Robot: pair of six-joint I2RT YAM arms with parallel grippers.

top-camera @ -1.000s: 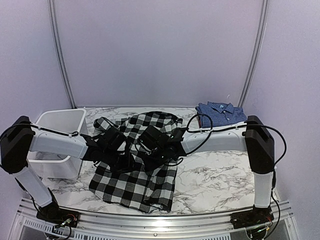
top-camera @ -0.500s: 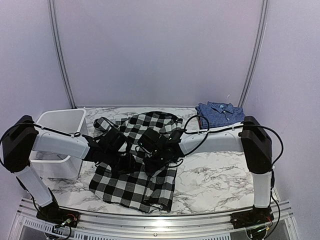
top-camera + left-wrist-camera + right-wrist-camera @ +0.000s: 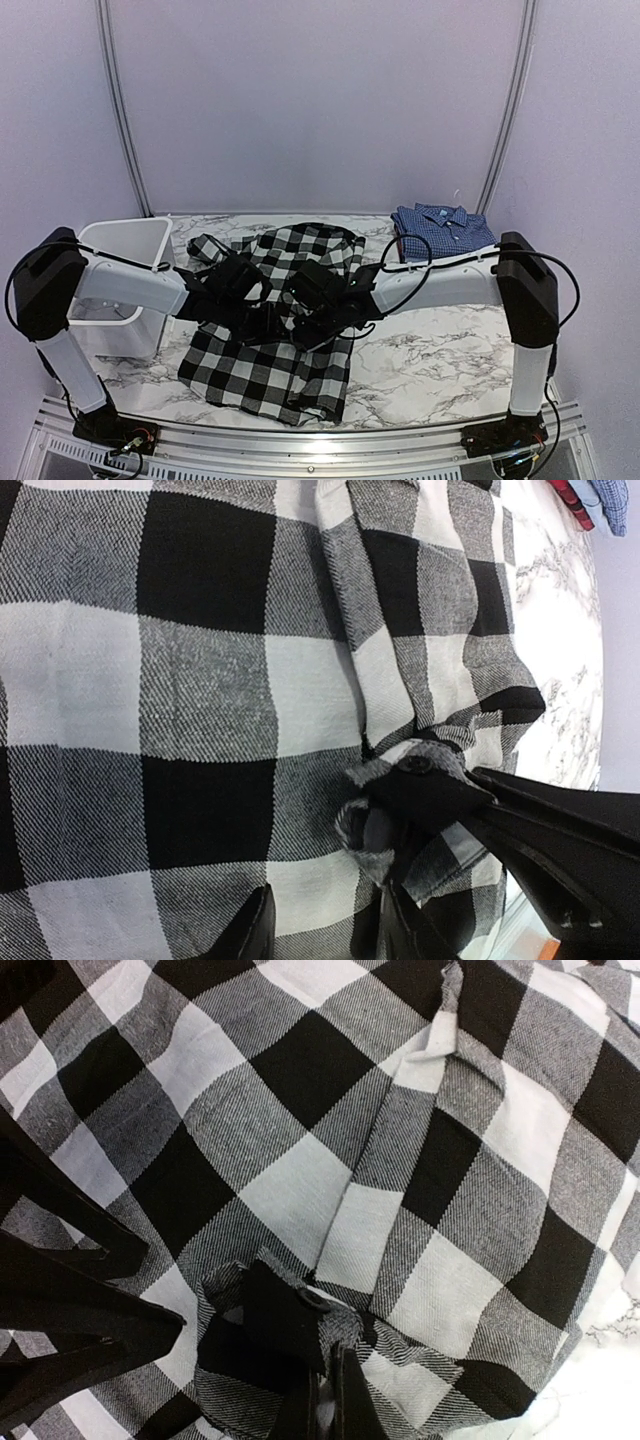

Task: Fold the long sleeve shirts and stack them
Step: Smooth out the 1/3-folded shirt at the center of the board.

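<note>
Buffalo-check shirt (image 3: 262, 365) lies rumpled at centre; blue shirt (image 3: 442, 228) folded far right

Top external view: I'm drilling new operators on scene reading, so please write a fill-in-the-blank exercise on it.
1. The blue shirt lies folded at the far ___ corner of the table.
2. The white bin stands on the table's ___ side.
3. The right end effector is pinched ___ on the black-and-white check shirt.
Missing words: right; left; shut.
</note>
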